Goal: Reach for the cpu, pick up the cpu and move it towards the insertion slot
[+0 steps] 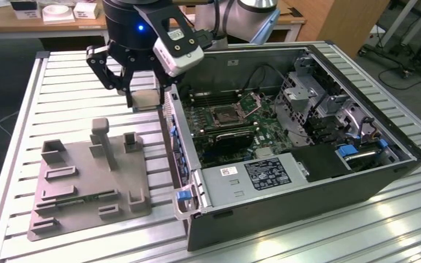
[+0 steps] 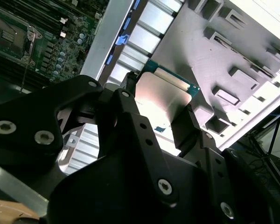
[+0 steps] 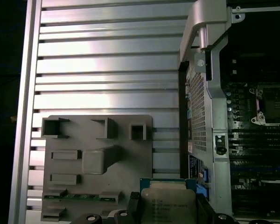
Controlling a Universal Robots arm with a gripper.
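Note:
My gripper (image 1: 145, 94) hangs above the slatted table, shut on the cpu (image 1: 147, 100), a thin square chip with a pale metal top. In both wrist views the black fingers (image 2: 129, 100) clamp the cpu (image 2: 164, 95) by two opposite edges, and its green rim shows beyond them. It is held in the air between the grey plastic fixture (image 1: 86, 175) and the open computer case (image 1: 298, 186). The insertion slot (image 1: 225, 116), a square socket with a dark centre and a raised metal plate, lies on the motherboard to the exterior view's right of the gripper. The first wrist view shows the cpu (image 3: 168, 201) and the insertion slot (image 3: 273, 103).
The case's side wall (image 1: 172, 129) stands between the gripper and the motherboard. The grey fixture (image 3: 98, 163) has upright posts and a green memory stick (image 1: 86, 198) in its front recess. A drive cage and cables (image 1: 320, 104) fill the case's far side. A wooden desk (image 1: 20, 22) runs behind.

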